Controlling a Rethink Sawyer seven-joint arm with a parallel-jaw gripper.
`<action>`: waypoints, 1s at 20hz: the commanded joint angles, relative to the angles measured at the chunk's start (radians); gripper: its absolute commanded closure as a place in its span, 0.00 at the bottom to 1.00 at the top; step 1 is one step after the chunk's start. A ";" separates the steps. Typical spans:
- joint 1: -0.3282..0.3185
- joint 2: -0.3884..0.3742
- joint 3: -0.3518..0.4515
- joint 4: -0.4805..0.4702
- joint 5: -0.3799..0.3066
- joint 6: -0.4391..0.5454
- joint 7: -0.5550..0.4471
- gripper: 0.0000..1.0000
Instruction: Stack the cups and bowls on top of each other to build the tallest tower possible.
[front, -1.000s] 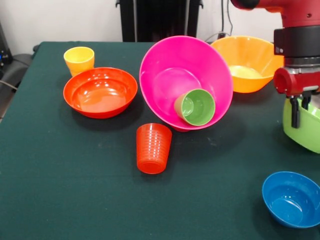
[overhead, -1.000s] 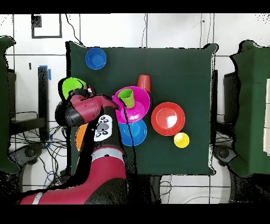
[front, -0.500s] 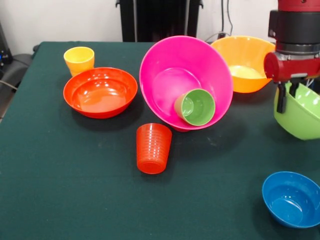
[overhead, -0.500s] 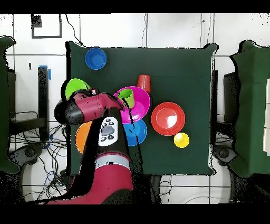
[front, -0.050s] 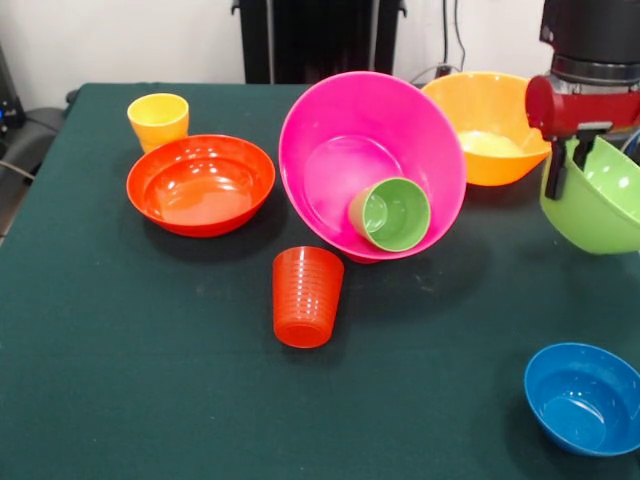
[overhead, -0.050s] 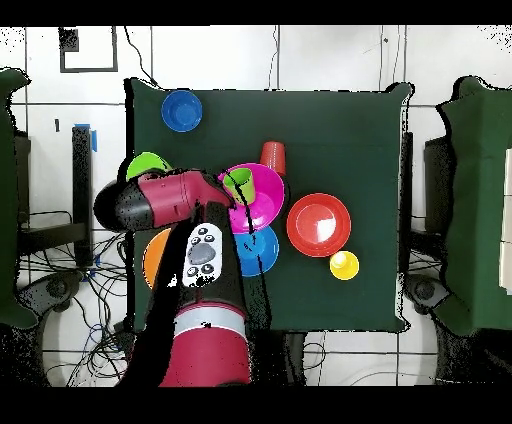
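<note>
At the right edge of the front view, my gripper (front, -0.050s: 566, 168) is shut on the rim of the lime green bowl (front, -0.050s: 600, 203), which hangs tilted above the table. The large pink bowl (front, -0.050s: 365, 160) leans on its side mid-table with the light green cup (front, -0.050s: 391, 213) lying inside it. In the overhead view it rests partly on a medium blue bowl (overhead, -0.050s: 260, 253). In front of it, the ribbed orange-red cup (front, -0.050s: 307, 297) lies on its side. A yellow cup (front, -0.050s: 158, 119) and a shallow red-orange bowl (front, -0.050s: 200, 184) sit at the left.
A yellow-orange bowl (front, -0.050s: 488, 125) sits behind the pink one, close to the held bowl. A blue bowl (front, -0.050s: 582, 397) stands near the front right corner. In the overhead view my arm (overhead, -0.050s: 165, 200) covers the table's left side.
The lime green bowl has risen off the table with my gripper over the last second, and it now hangs higher and slightly further left in the front view.
</note>
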 joint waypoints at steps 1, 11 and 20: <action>0.043 -0.002 -0.015 -0.083 0.029 0.116 0.158 1.00; 0.045 0.028 -0.059 -0.244 -0.009 0.259 0.039 1.00; -0.002 0.017 -0.014 -0.338 -0.022 0.415 -0.050 1.00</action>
